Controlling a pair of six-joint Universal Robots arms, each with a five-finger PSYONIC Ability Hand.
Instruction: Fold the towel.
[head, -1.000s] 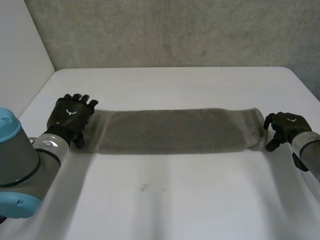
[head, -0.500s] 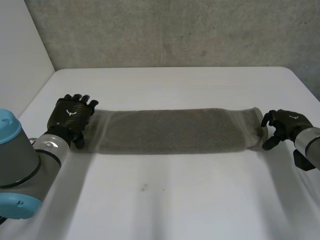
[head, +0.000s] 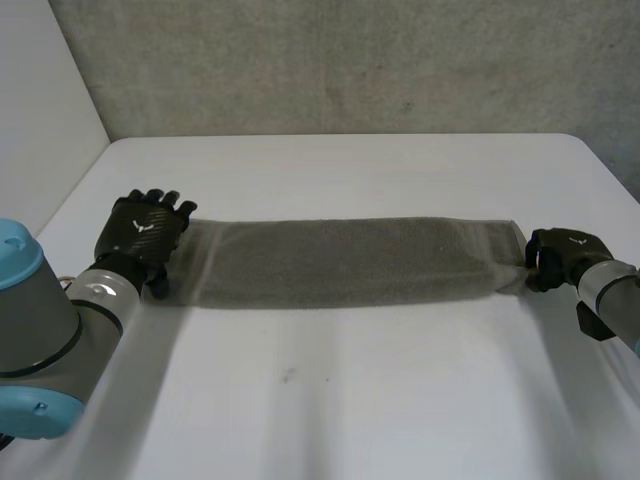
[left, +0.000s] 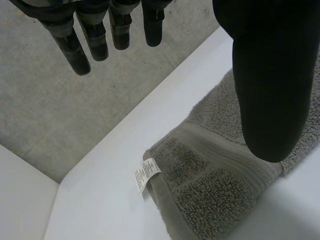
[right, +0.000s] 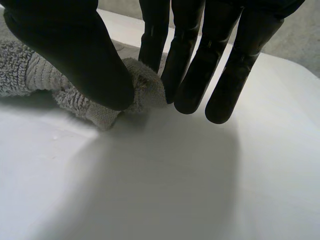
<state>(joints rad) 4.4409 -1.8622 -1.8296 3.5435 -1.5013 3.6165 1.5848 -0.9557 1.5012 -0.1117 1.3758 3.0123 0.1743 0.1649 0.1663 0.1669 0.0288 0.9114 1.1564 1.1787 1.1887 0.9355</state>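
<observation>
1. The towel (head: 350, 262) lay on the white desk (head: 330, 410) as a long, narrow strip, running left to right across its middle.
2. The left robot hand (head: 145, 232) sat at the strip's left end. Its fingers were straight and spread, and its thumb hung above the hem, near a small white label (left: 146, 173). It gripped nothing.
3. The right robot hand (head: 558, 255) was at the right end, with thumb and fingers closed on a bunched bit of the cloth there. The pinch looked shallow, though the thumb hid most of the contact.
4. The step in hand was probably securing the ends before folding the strip end over end.
5. To do it well, the right pinch should take the full thickness of the cloth, so no layer slips out on the lift.
6. The left thumb should come down firmly on the hem, either to pin it or to pinch it.
7. The carried end should rise only enough to clear the cloth, travel straight along the strip, and land with its edges square on the other end.
</observation>
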